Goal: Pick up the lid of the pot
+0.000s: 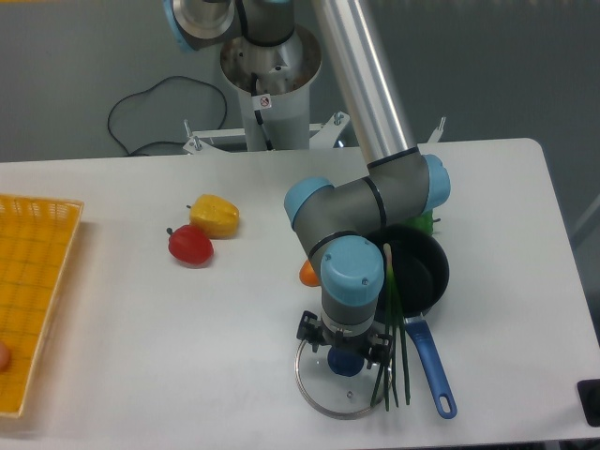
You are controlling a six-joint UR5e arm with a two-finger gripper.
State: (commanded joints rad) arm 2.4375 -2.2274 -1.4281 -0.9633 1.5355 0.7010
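The pot lid [323,406], a clear glass disc with a thin rim, lies flat near the table's front edge. Its dark blue knob [346,362] shows just below the gripper [344,341]. The black fingers stand apart, one toward the knob's left and one toward its right, with the palm above. Whether either finger touches the knob cannot be told. The gripper body and arm hide the lid's back part.
A black pan [427,267] with a blue handle [431,368] is right of the gripper, partly behind thin green strands hanging by the arm. An orange item [308,274], red pepper [190,246] and yellow pepper [215,216] lie leftward. A yellow crate [37,202] stands far left.
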